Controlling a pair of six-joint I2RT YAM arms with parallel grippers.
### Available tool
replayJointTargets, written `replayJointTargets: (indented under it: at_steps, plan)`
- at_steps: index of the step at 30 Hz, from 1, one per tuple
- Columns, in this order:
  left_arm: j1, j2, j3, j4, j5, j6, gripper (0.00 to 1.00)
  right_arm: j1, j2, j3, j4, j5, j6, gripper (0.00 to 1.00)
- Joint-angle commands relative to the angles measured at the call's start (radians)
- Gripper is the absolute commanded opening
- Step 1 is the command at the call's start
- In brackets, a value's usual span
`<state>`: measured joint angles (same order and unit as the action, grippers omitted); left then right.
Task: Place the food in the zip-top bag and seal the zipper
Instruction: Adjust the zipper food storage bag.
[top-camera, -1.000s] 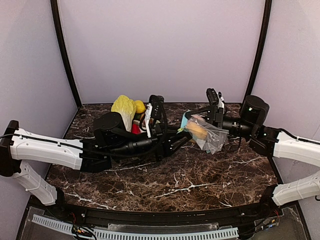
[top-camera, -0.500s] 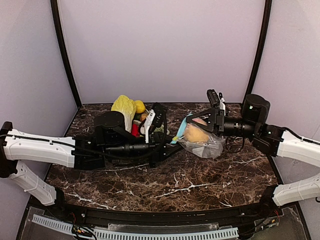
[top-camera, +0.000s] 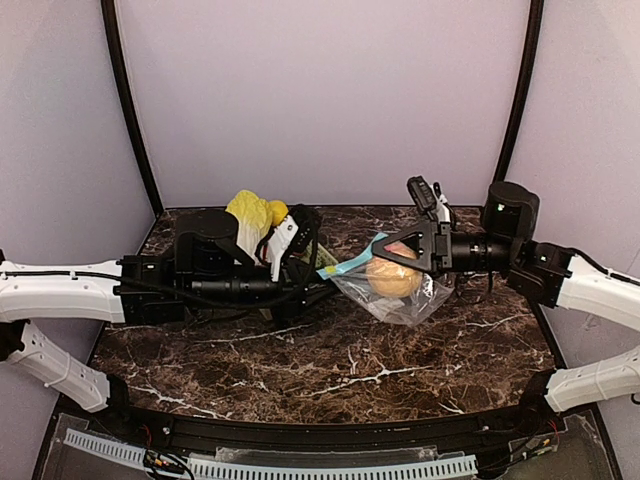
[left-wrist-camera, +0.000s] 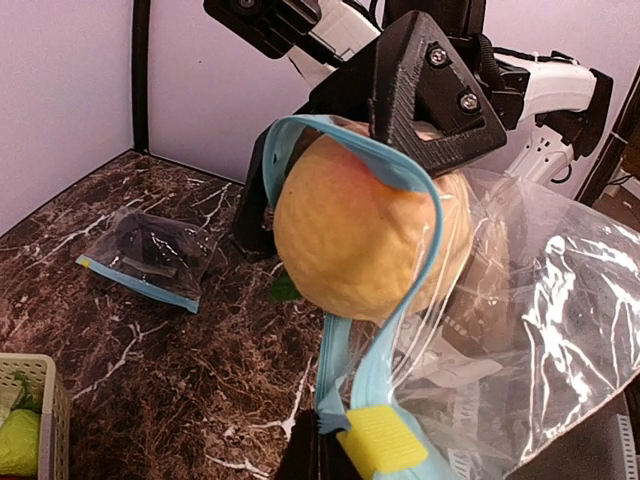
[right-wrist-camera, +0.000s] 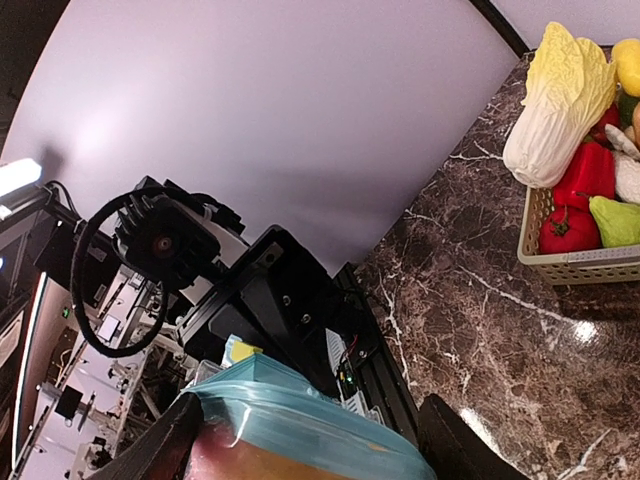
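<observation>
A clear zip-top bag (top-camera: 408, 300) with a blue zipper strip hangs above the table between both arms. The round orange-yellow peach (top-camera: 393, 278) sits in its mouth, with the blue rim stretched around the peach (left-wrist-camera: 350, 240). My right gripper (top-camera: 385, 265) is closed on the peach, one black finger (left-wrist-camera: 430, 90) lying over its top. In the right wrist view the bag rim (right-wrist-camera: 300, 420) and the peach (right-wrist-camera: 240, 462) fill the gap between the fingers. My left gripper (left-wrist-camera: 322, 425) is shut on the zipper's end, beside the yellow slider (left-wrist-camera: 385, 440).
A beige basket (right-wrist-camera: 580, 265) at the back left holds a pale cabbage (top-camera: 250, 215), red peppers (right-wrist-camera: 585, 175) and other toy produce. A second small zip bag (left-wrist-camera: 150, 255) with something dark inside lies flat on the marble table. Purple walls stand close on three sides.
My left gripper has shut on the zipper end and drawn back to the left, stretching the bag mouth. The right gripper, still on the peach, has barely moved.
</observation>
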<state>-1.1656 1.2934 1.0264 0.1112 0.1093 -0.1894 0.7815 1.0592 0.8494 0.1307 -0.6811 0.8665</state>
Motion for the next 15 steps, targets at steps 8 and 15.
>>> replayJointTargets:
  at_steps: [8,15]
  plan:
    - [0.018,-0.133,-0.036,0.008,-0.120,0.123,0.01,-0.013,0.013,0.030,-0.222,-0.034,-0.227,0.65]
    - [0.018,-0.120,-0.002,-0.056,0.031,0.214,0.01,-0.013,0.025,0.036,-0.218,-0.025,-0.285,0.77]
